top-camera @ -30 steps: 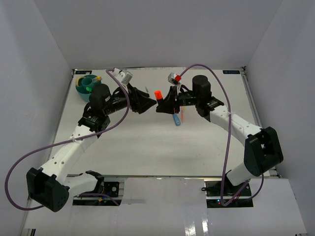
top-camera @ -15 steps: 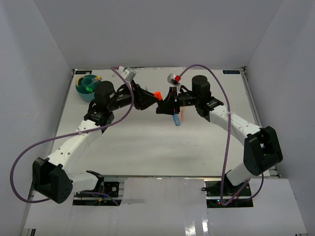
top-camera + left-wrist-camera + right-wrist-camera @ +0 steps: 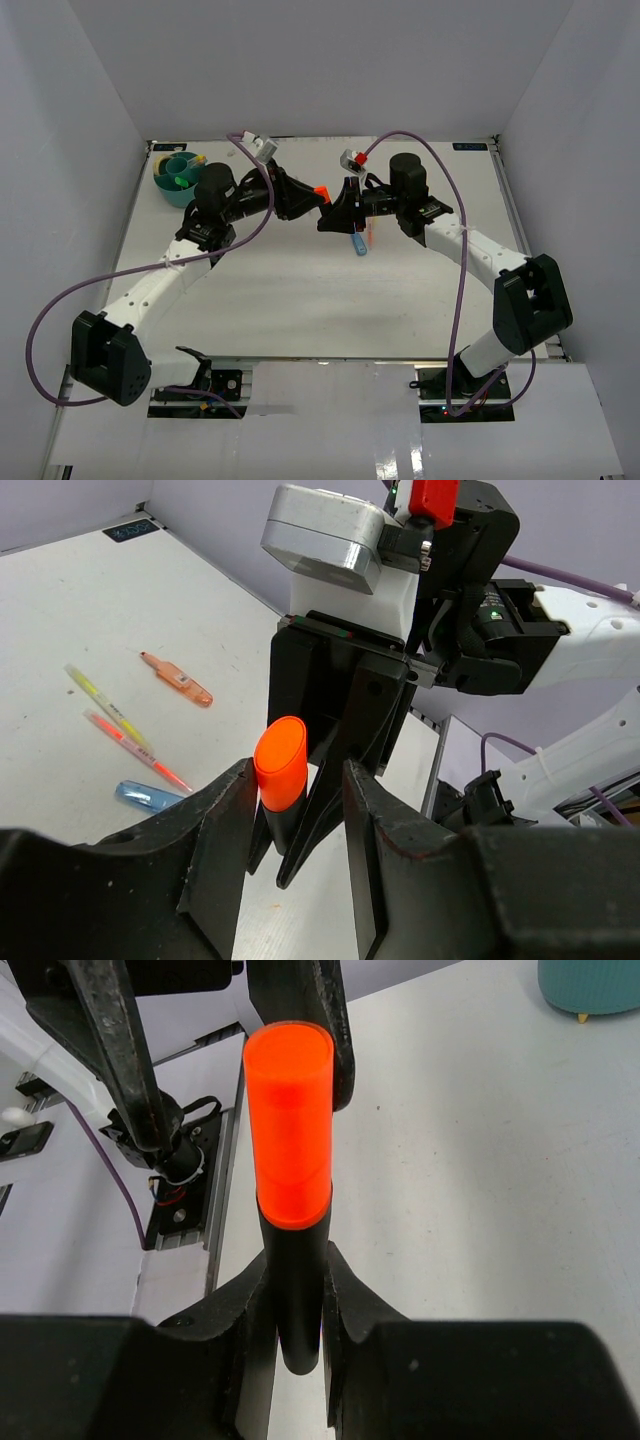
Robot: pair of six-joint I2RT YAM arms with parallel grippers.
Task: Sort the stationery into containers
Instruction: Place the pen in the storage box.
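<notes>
My right gripper [image 3: 295,1310] is shut on the black body of an orange-black highlighter [image 3: 290,1150] and holds it above the table, orange cap pointing at the left arm. My left gripper [image 3: 295,800] is open, with its fingers on either side of the highlighter's orange cap [image 3: 280,770]; the left finger is close against the cap. In the top view the two grippers meet at the highlighter [image 3: 321,192] in the middle rear of the table. The teal organiser [image 3: 178,178] stands at the far left with a few items in it, and it also shows in the right wrist view [image 3: 590,985].
On the table under the right gripper lie a blue highlighter [image 3: 150,795], a pink pen [image 3: 135,750], a yellow pen [image 3: 105,705] and a small orange piece [image 3: 175,678]. In the top view the blue highlighter [image 3: 359,244] lies just in front of the grippers. White walls enclose the table.
My left gripper has moved right toward the right gripper, and its open fingers now straddle the orange cap. The right arm and the highlighter have stayed in place.
</notes>
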